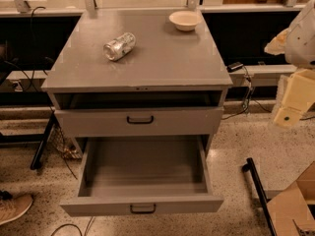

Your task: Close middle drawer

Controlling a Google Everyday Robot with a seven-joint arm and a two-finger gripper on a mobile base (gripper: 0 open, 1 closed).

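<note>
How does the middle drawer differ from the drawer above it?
The middle drawer is pulled far out, empty tray exposed; the upper drawer is only slightly out. The middle drawer's front panel is shorter; the upper drawer's is taller. Both are grey with a black bar handle. The claw hangs at the right, clear of both.

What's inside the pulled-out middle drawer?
The middle drawer shows only bare grey floor; its back end is hidden under the upper drawer. The end effector hangs at the right, away from it.
</note>
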